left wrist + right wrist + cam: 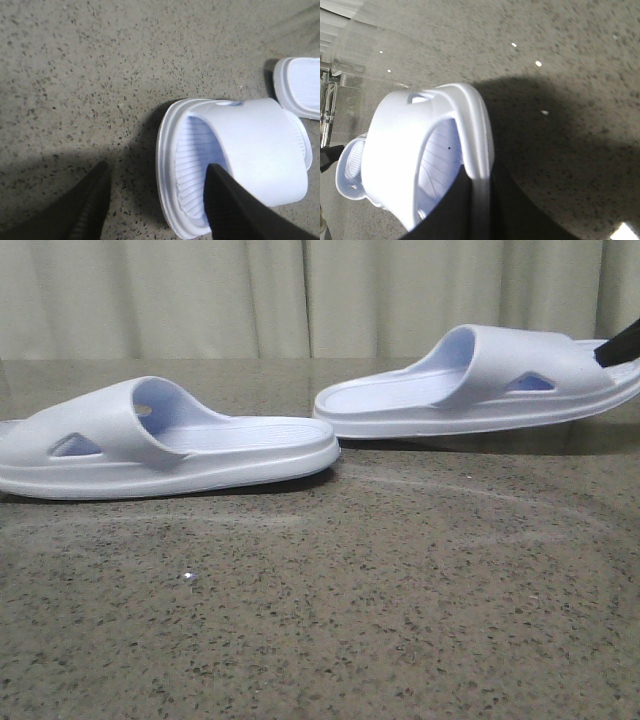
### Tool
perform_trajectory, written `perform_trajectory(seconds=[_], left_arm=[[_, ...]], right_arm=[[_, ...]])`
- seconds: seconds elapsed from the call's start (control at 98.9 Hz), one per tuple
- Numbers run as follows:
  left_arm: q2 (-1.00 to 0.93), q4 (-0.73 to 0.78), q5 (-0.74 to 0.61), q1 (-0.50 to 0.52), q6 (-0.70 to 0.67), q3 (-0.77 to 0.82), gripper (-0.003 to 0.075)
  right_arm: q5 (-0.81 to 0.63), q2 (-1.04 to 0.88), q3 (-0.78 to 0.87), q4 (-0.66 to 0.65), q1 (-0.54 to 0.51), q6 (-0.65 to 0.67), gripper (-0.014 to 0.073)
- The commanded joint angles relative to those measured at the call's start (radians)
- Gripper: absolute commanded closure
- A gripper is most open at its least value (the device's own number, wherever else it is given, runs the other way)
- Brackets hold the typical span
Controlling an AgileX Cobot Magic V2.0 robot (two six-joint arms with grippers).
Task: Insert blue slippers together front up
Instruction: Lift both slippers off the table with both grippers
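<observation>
Two pale blue slippers are on the speckled table. The left slipper [160, 445] lies flat, strap up. In the left wrist view my left gripper [155, 200] is open at this slipper's [250, 150] toe end. One of its fingers [225, 200] is over the ridged footbed, the other over the table, with the sole rim between them. The right slipper [480, 380] has its far right end slightly raised. My right gripper [480, 210] is shut on the sole rim of this slipper [400, 145]. Only a black finger [618, 343] shows in the front view.
The table top [400, 590] is dark speckled stone with a pale curtain [300, 290] behind it. The right slipper's heel end [300, 85] shows close beside the left slipper in the left wrist view. A small bright speck [189, 578] lies on the table in front.
</observation>
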Motion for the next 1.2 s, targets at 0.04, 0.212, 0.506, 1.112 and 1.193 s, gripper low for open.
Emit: perform_trajectory(seconds=[0.04,0.212,0.506,1.112,1.193], left_arm=[[0.012,-0.038,0.012,-0.01,0.002,-0.029,0.0359],[0.03,-0.046,0.032,-0.01,0.002,-0.029,0.0359],[0.073,-0.092,0.072,-0.037,0.028,-0.031,0.0359],[0.112,-0.086,0.112,-0.102,0.031,-0.031,0.0606],[0.112,-0.077,0.123,-0.102,0.031,-0.049,0.0702]], right_arm=[[0.097,-0.072,-0.031,0.059,-0.006,0.0,0.0692],[0.104,-0.081,-0.031,0.058,-0.006,0.004,0.0693],[0.108,-0.081,-0.031,0.058,-0.006,0.007,0.0692],[0.114,-0.081,-0.031,0.054,-0.006,0.007,0.0693],[0.114,-0.081,-0.031,0.054,-0.006,0.009,0.0693]])
